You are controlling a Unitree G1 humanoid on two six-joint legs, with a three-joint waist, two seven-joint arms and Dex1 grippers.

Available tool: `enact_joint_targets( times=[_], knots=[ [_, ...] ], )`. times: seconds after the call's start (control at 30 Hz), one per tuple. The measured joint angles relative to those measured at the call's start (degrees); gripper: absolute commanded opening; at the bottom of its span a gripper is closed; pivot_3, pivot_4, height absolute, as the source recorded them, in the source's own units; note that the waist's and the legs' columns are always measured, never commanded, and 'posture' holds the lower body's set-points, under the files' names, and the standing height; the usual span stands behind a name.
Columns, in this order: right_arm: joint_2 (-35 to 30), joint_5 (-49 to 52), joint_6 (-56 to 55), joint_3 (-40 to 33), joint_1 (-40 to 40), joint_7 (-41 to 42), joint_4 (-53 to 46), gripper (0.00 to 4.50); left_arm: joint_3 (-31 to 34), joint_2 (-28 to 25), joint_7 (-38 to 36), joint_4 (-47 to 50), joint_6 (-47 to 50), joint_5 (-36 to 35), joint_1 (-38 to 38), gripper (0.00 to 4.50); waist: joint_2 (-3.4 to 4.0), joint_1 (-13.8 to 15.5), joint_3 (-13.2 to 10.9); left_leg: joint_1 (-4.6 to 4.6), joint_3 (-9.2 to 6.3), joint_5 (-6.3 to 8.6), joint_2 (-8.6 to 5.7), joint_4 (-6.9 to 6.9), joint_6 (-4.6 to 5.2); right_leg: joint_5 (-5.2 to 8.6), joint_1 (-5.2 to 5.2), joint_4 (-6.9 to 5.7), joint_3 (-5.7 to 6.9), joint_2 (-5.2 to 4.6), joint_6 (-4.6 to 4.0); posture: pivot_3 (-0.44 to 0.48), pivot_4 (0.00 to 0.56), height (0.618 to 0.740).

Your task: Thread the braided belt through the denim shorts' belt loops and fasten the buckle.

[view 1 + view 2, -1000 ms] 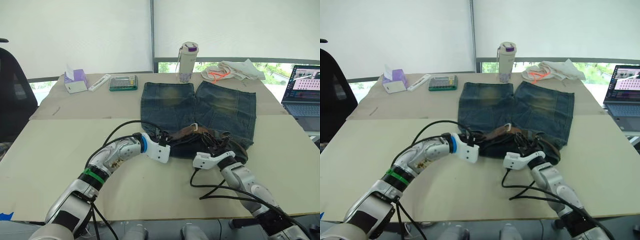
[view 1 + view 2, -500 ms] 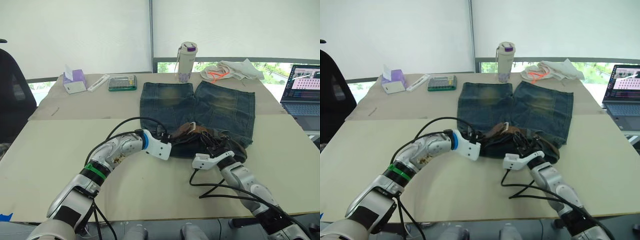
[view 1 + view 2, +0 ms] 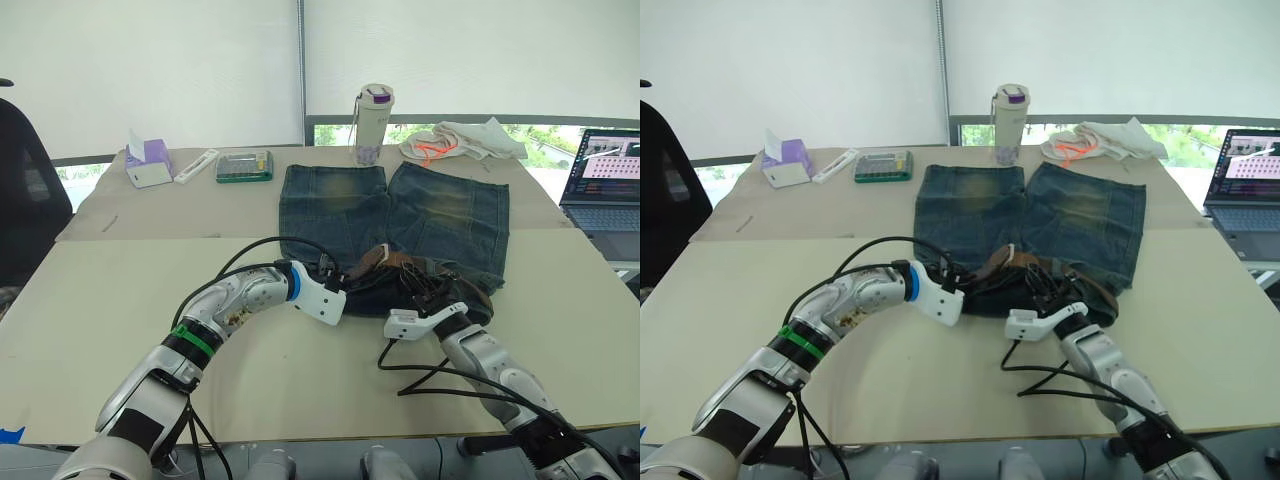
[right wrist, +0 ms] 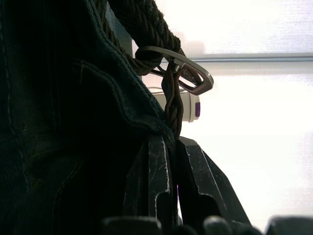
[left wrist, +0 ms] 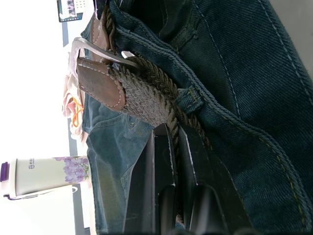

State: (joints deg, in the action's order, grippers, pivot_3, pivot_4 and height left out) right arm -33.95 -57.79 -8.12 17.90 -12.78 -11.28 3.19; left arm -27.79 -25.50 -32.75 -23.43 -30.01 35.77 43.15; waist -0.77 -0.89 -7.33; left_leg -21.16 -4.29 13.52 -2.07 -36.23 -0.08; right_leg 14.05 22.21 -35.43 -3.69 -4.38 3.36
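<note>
The denim shorts (image 3: 395,215) lie flat on the table, legs pointing away and waistband toward me. The braided belt (image 3: 405,265) runs along the waistband, and its silver buckle (image 5: 95,51) with a brown leather end stands lifted above the denim. My left gripper (image 5: 172,134) is shut on a braided stretch just behind that buckle, beside a belt loop (image 5: 188,95). My right gripper (image 4: 171,142) is shut on a braided strand hanging from the buckle (image 4: 188,73). In the left eye view both grippers (image 3: 342,283) (image 3: 428,298) sit at the waistband's middle, close together.
A bottle (image 3: 375,122), a green box (image 3: 246,165), a white remote (image 3: 198,165) and a tissue box (image 3: 148,163) line the table's far edge. A whitish cloth with orange cord (image 3: 460,140) lies far right, beside a laptop (image 3: 605,175). Black cables (image 3: 440,380) trail under my right arm.
My left gripper has slid slightly to the right along the waistband with the belt in it. The right gripper has stayed put.
</note>
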Motion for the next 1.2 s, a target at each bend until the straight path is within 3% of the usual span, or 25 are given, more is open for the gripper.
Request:
enact_joint_targets(
  times=[0.23,0.37,0.6,0.97,1.2],
  knots=[
    [0.2,0.3,0.0,0.0,0.0,0.0,0.4,0.02,0.0,0.0,0.2,0.0,0.0,0.0,0.0,0.00,0.00,0.0,0.0,0.01,0.00,0.00,0.00,0.00,0.00,0.00,0.00,-0.02,0.00,0.00,0.00,0.000,0.150,0.740],
    [1.5,2.8,0.0,-0.9,0.6,0.0,1.4,0.02,2.8,2.4,4.2,0.0,1.2,-1.8,-0.8,0.00,0.00,0.0,0.0,0.01,-0.01,0.00,0.00,-0.04,0.00,0.00,0.00,-0.06,0.00,-0.01,0.00,0.000,0.150,0.740],
    [2.2,4.6,0.0,-0.9,1.2,0.1,1.6,0.02,13.1,13.6,9.3,-2.6,5.0,-19.2,-6.0,0.00,0.00,0.0,0.0,0.03,-0.01,0.00,0.00,-0.16,0.00,0.00,0.00,-0.34,-0.02,-0.01,0.00,0.000,0.150,0.740],
    [2.9,5.3,-0.1,-0.7,1.2,0.1,1.8,0.02,23.2,22.7,5.7,-3.2,12.3,-41.9,-9.4,0.00,-0.01,-0.1,0.0,0.06,0.01,0.00,0.00,-0.18,0.00,0.02,0.00,-0.32,-0.06,0.00,-0.01,0.000,0.150,0.740],
    [3.6,7.5,-1.8,-0.5,1.9,1.0,1.9,0.02,28.7,24.4,3.3,-1.9,16.9,-51.8,-9.8,0.00,-0.02,-0.1,0.0,0.07,0.02,0.00,-0.01,-0.19,0.00,0.02,0.00,-0.30,-0.08,0.01,-0.02,0.000,0.150,0.740]
  ],
)
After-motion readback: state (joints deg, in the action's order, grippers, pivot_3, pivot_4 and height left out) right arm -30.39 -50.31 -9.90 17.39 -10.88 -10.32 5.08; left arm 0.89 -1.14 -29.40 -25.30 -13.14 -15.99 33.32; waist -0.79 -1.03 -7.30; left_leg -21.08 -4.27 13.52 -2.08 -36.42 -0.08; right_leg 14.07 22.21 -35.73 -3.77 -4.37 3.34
